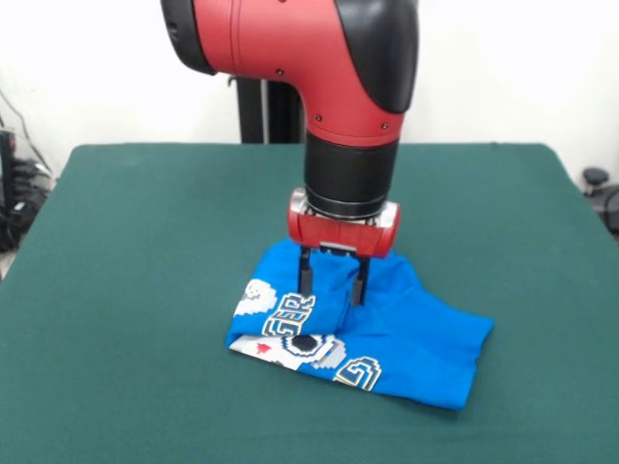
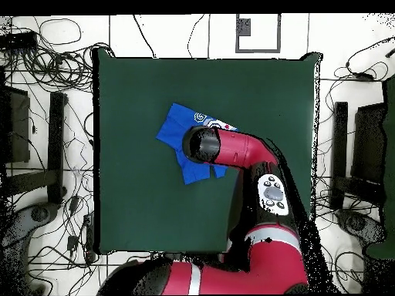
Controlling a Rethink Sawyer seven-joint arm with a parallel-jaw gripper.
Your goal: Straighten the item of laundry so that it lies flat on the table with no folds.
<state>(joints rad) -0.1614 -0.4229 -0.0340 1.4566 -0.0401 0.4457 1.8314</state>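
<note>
The table shows wide stretches of bare green cloth on every side of the T-shirt. In the front view the shirt lies in the near half of the surface, a little right of centre, with open felt to its left, to its right and behind it, and only a narrower strip between its lowest corner and the bottom of the picture. In the overhead view the shirt sits in the upper middle of the green surface, well clear of all four edges; beyond the table's rim there are tangled cables on the floor.

The gripper hangs straight down from the red and black arm over the shirt's upper middle. Its two dark fingers stand apart with a strip of blue cloth showing between them, tips at the fabric; whether they actually pinch any cloth cannot be told. From overhead the arm covers the gripper and much of the shirt's right part.

The shirt is bright blue and bunched into a rough folded heap, not flat. Its front left edge is turned over, showing part of a white, black and yellow pixel graphic with lettering. The right part is plain blue, with soft creases and a pointed corner towards the right.
</note>
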